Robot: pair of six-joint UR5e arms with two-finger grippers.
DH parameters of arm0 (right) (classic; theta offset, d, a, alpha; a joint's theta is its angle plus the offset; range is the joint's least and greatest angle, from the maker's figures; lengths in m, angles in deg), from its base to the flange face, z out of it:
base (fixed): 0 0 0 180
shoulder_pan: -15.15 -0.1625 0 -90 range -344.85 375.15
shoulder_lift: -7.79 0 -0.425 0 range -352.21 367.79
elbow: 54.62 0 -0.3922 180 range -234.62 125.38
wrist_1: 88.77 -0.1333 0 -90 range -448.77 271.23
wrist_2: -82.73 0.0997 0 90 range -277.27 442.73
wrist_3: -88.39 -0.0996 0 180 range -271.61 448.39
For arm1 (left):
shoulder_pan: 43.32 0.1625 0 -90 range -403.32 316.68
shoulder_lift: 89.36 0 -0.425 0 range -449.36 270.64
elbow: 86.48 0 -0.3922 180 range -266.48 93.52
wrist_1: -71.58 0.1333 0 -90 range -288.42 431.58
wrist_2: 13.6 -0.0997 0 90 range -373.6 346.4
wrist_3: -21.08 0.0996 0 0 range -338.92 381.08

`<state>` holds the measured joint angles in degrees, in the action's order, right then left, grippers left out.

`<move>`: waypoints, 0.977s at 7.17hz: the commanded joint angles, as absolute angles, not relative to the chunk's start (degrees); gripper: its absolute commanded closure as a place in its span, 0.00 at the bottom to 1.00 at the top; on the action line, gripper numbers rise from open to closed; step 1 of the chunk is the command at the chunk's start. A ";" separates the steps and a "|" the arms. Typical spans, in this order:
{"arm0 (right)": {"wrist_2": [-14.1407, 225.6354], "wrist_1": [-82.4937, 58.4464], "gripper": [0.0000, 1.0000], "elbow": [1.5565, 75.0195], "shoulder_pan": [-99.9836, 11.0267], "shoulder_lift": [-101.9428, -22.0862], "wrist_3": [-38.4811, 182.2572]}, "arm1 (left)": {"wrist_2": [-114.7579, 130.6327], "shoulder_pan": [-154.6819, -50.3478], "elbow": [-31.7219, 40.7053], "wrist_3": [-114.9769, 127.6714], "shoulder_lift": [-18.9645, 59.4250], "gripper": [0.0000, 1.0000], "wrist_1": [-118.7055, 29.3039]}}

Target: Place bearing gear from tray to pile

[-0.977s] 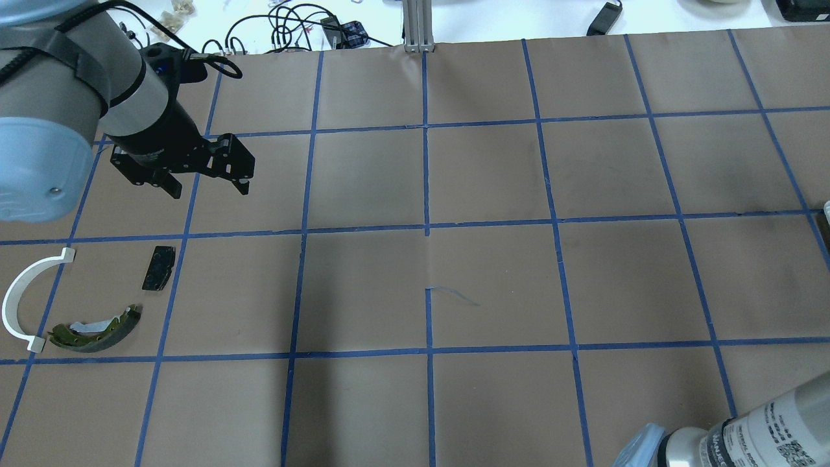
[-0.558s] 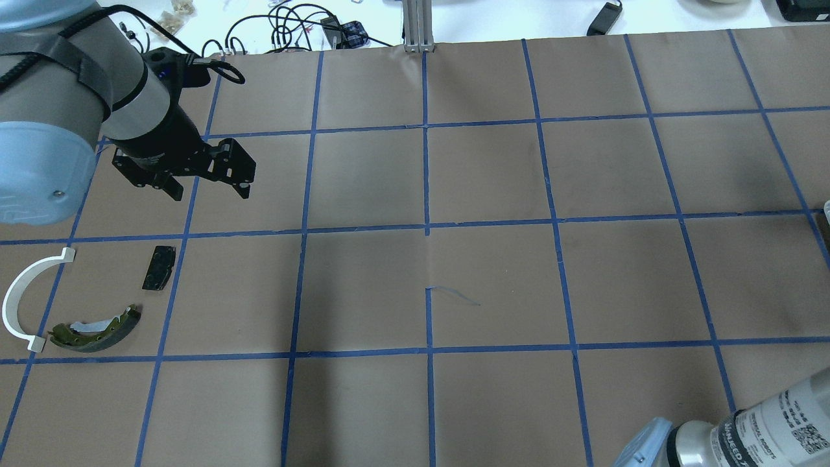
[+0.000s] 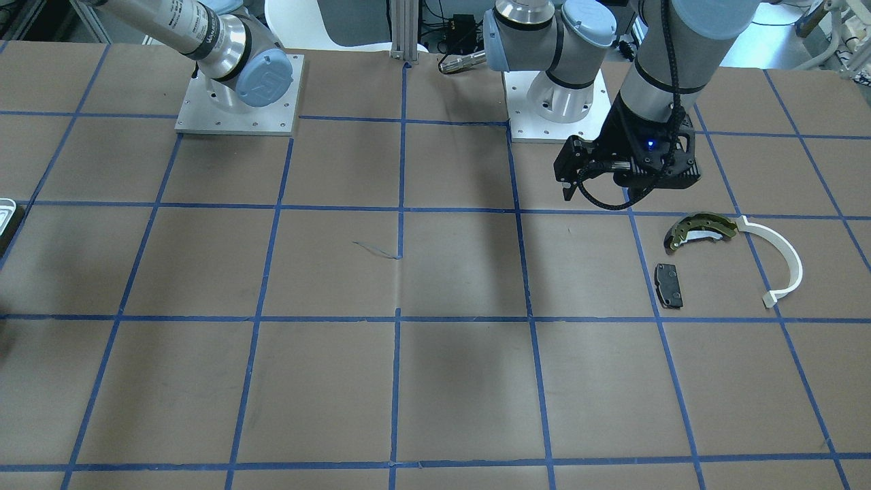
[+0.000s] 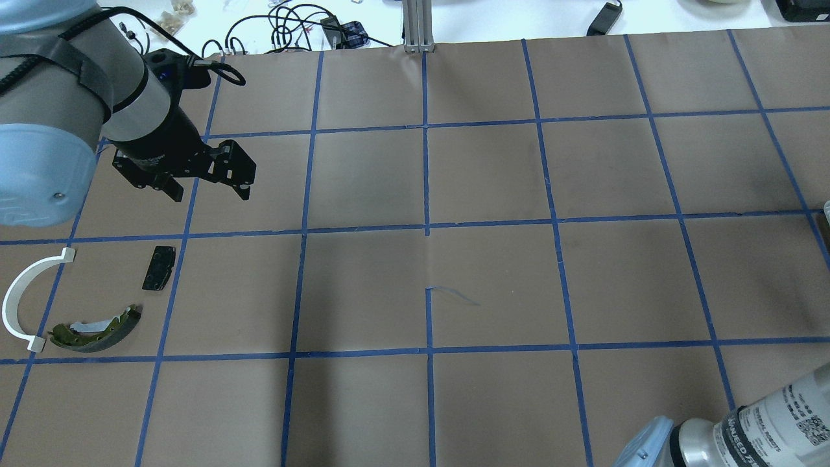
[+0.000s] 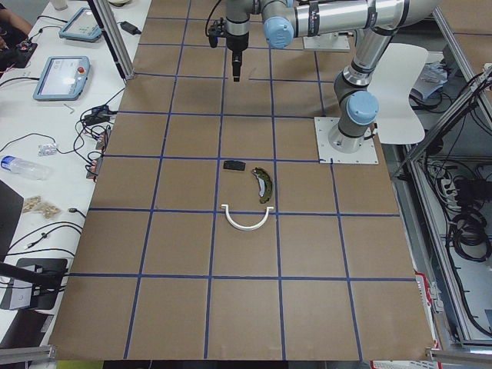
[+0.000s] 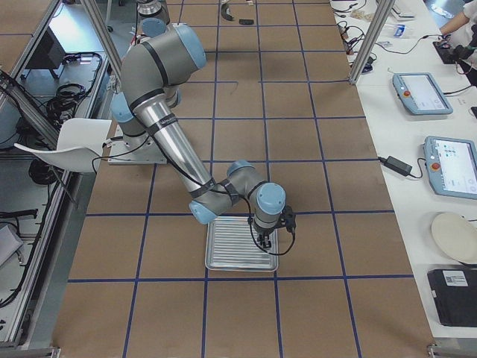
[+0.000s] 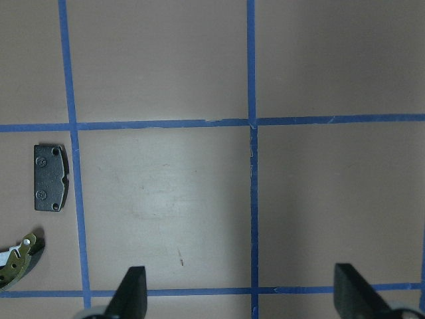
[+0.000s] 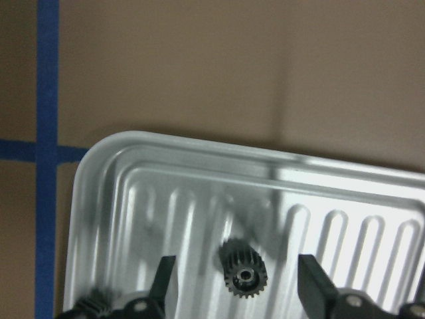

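The bearing gear (image 8: 244,269) is lying flat in the ribbed metal tray (image 8: 199,159), bore facing up, near one rounded corner, so it's not yet off the tray. You're seeing the right jaws spread w/ one finger each side of the gear, neither touching it. I'd judge they're straddling it so a straight close pinches the toothed rim across its width. From the right-side cam, the right arm (image 6: 171,142) is folding down over the tray (image 6: 231,250) at the right end of the desk (image 4: 493,272), wrist pointing down. That suits a top-down pick of sth this small.

The pile is sitting well apart, at the opposite end: olive brake shoe (image 4: 97,327), white plastic arc (image 4: 23,301) & black pad (image 4: 159,267), close together but not stacked. The left jaws are hanging open & empty above bare desk near the pad, probably parked so they're not blocking the drop spot.

My read: you're at the grasp step, approx the start of the job, w/ the carry across the whole desk to come. Watch the ribs, since the gear may tip or roll along a groove if one finger lands first.
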<state>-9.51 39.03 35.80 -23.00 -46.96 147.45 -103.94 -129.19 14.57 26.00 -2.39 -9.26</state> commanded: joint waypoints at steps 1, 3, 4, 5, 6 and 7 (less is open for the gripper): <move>-9.74 38.94 0.56 35.82 -22.99 -46.52 147.54 | -103.60 -129.19 14.42 26.00 -2.35 0.00 -9.11; -9.82 38.93 0.59 35.91 -22.99 -46.35 147.54 | -103.16 -129.19 15.29 26.00 -2.44 0.00 -9.11; -9.82 38.93 0.79 35.73 -22.99 -46.43 147.54 | -103.33 -129.19 15.30 26.00 -2.61 0.00 -9.11; -9.82 39.02 0.98 35.82 -22.99 -46.44 147.63 | -103.51 -129.19 15.30 26.00 -2.09 0.00 -8.50; -10.00 39.63 1.00 35.65 -22.99 -47.57 147.37 | -103.59 -129.19 15.13 26.00 -2.35 0.00 -8.32; -11.48 38.68 1.00 35.99 -23.95 -50.71 146.75 | -103.94 -129.10 15.30 26.00 -2.44 0.00 -8.31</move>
<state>-10.33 39.20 35.80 -23.22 -48.03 147.28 -103.63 -129.17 15.22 26.00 -2.35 -8.44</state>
